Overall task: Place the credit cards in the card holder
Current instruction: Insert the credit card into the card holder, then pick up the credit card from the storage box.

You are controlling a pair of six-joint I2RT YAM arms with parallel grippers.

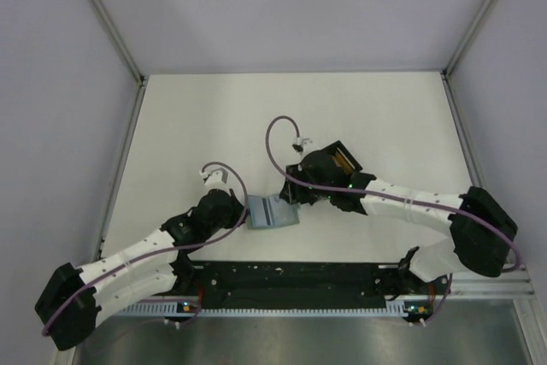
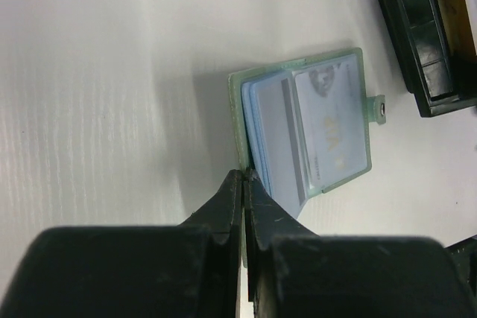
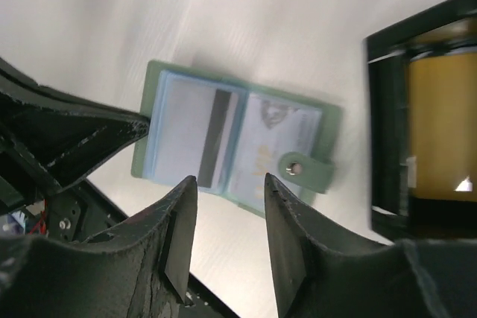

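Showing card holder [image 1: 272,211] open on tabletop [image 1: 214,117] near black box [image 1: 340,153], long axis pointing toward box. Left claw [image 2: 244,184] clamped on holder edge farthest from box. Right claw [image 3: 229,184] apart, empty, over holder's half nearer box: likely arm for next push.

The card holder [image 1: 272,212] lies on the table [image 1: 214,126], box [image 1: 344,156] nearby.

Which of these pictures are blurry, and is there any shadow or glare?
Right wrist view: everything soft, card holder and black box smeared. Left wrist view: card holder fairly sharp, dark shadow beside it, left pincer up close out of focus. Top view: even light, no glare.
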